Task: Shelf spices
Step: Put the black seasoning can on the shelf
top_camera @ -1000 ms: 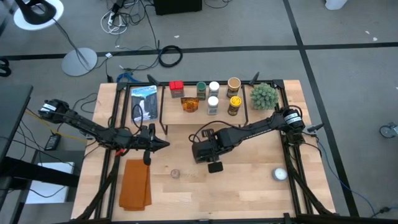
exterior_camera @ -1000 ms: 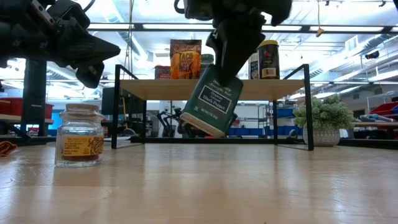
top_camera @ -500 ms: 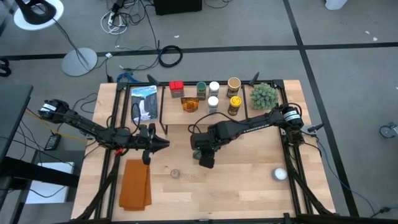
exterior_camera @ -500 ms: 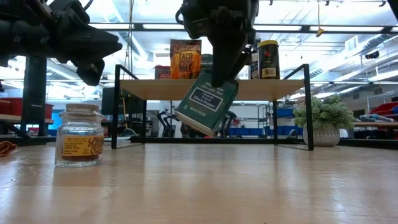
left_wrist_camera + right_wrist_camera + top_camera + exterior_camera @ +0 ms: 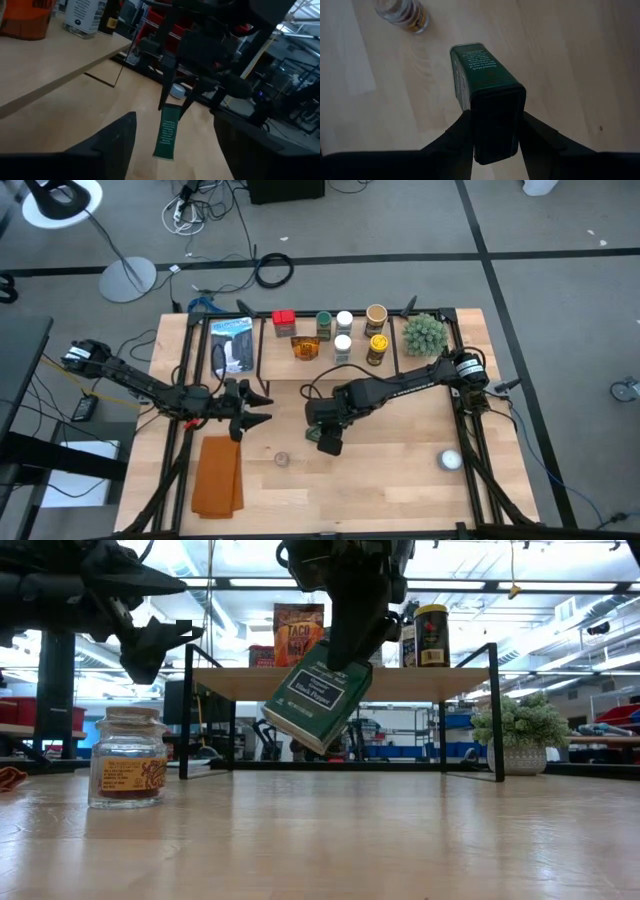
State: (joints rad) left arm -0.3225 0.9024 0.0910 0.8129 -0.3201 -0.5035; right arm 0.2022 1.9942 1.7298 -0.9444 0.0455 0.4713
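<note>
Green tin [image 5: 315,697] hangs tilted above the table, clamped in the right gripper [image 5: 352,640]; left gripper [image 5: 262,408] spread wide.

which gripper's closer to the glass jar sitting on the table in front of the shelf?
Left. The left gripper hovers open just up-left of the glass jar. The right gripper, shut on the green tin, is slightly farther off on the jar's other side.
</note>
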